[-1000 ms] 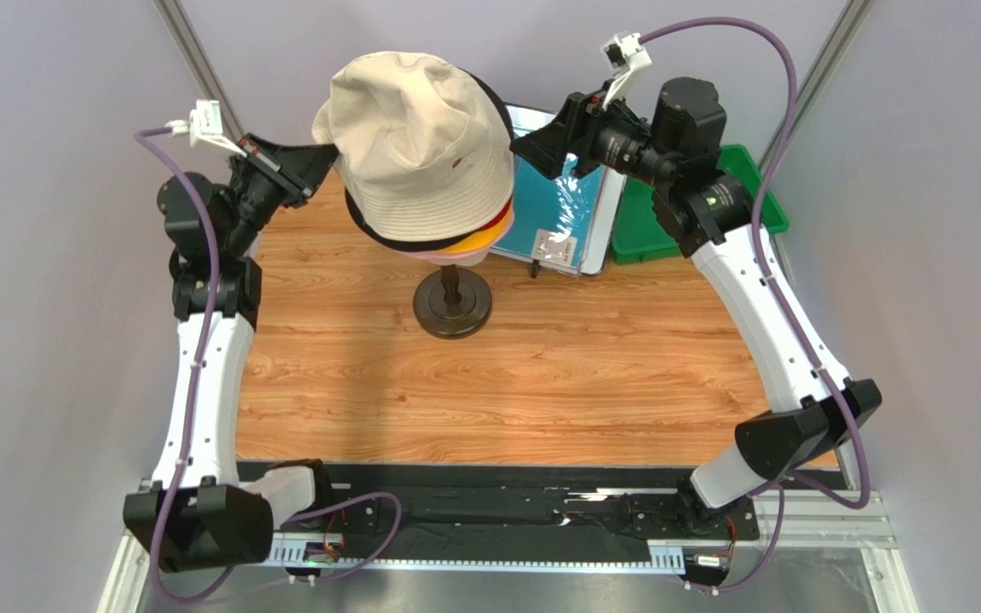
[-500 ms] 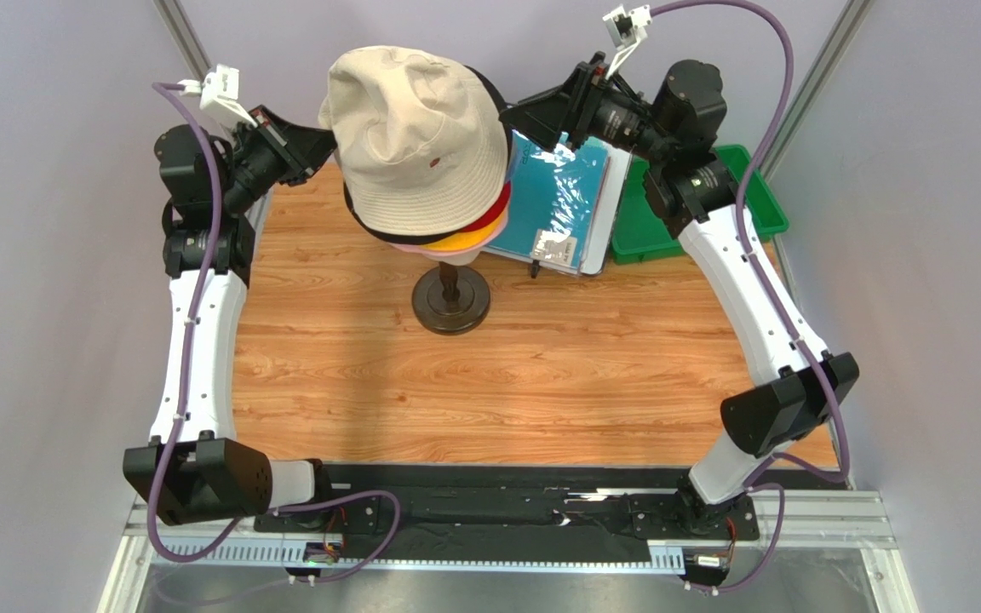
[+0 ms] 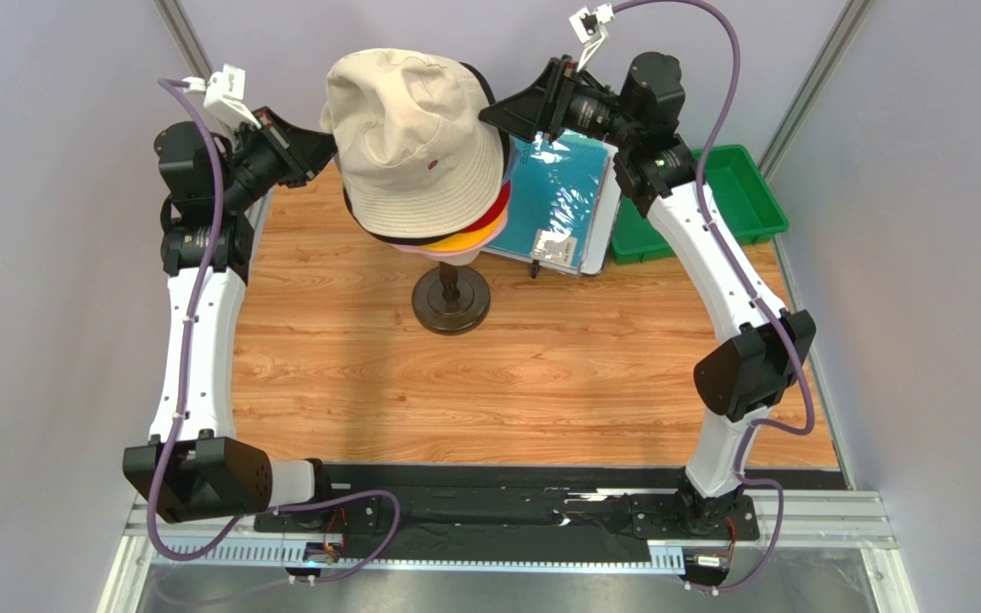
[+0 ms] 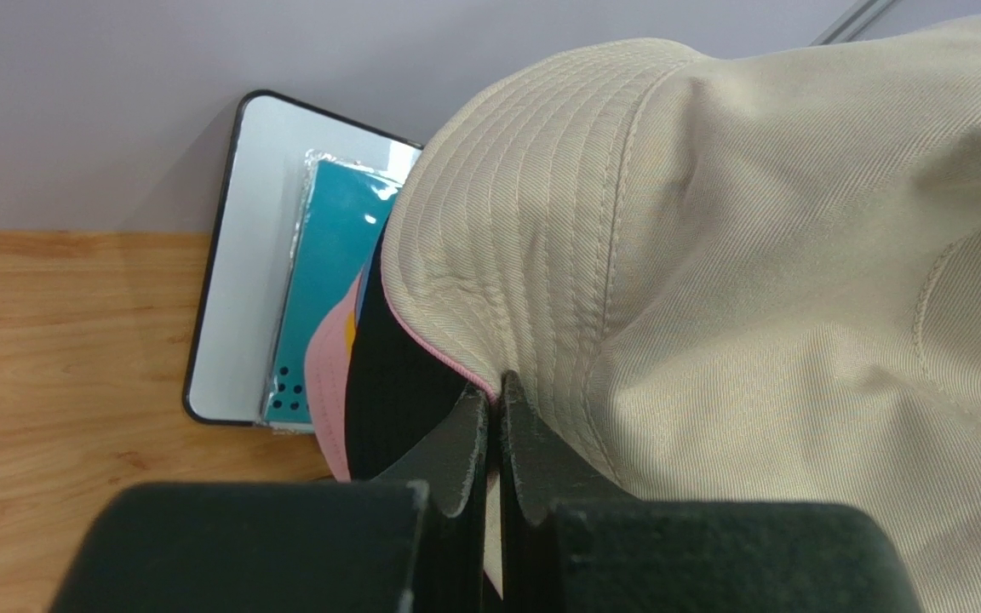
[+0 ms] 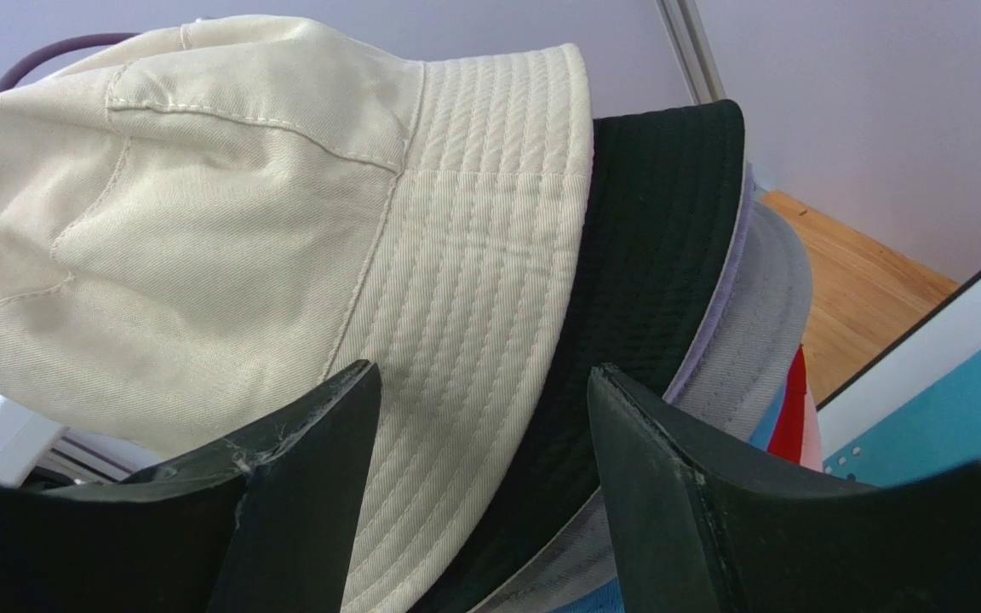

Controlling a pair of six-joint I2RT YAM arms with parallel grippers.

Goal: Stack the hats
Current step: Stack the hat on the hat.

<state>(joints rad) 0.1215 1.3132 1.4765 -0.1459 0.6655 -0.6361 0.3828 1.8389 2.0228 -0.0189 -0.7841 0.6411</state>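
Pinching beige hat (image 4: 739,256), left claw (image 4: 496,402)

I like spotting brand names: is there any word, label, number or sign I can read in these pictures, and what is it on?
No text here can be read.
Small dark mark on the beige hat: too small to read.
Silvery label on the teal sheet: blurred.
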